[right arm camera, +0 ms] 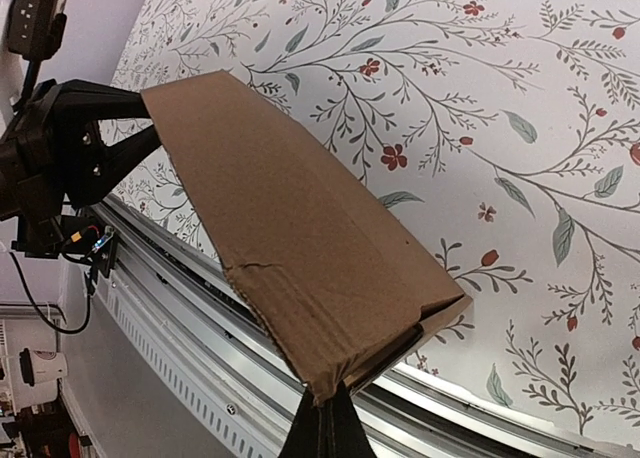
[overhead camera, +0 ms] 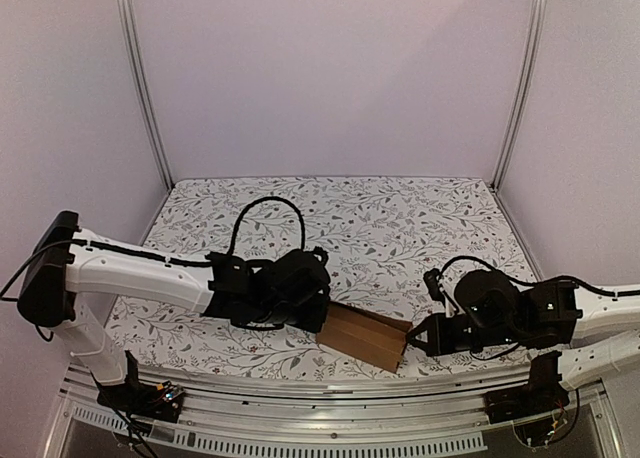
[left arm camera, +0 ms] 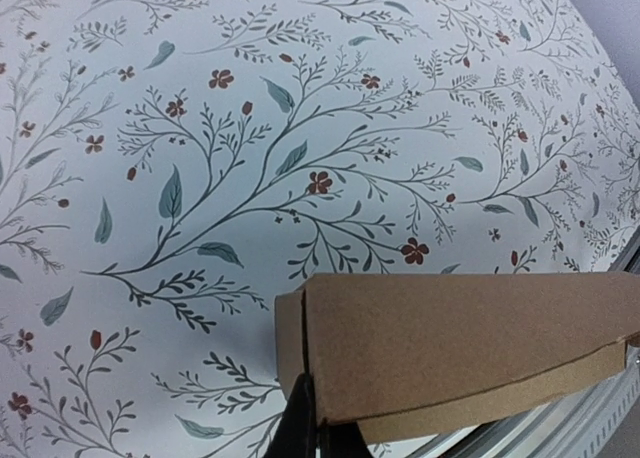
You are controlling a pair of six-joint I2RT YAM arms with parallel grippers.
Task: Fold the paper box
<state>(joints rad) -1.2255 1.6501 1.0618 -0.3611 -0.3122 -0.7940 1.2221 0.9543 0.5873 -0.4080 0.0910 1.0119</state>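
- Paper box: long axis runs left to right, bridging the two arms.
- Left gripper: clamped on the box's left end.
- Right gripper: clamped on its right end.

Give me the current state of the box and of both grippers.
paper box: folded into a long, flat shape, gripped at both ends.
left gripper: shut on one end of the box, pinching its edge.
right gripper: shut on the opposite end, pinching a corner.
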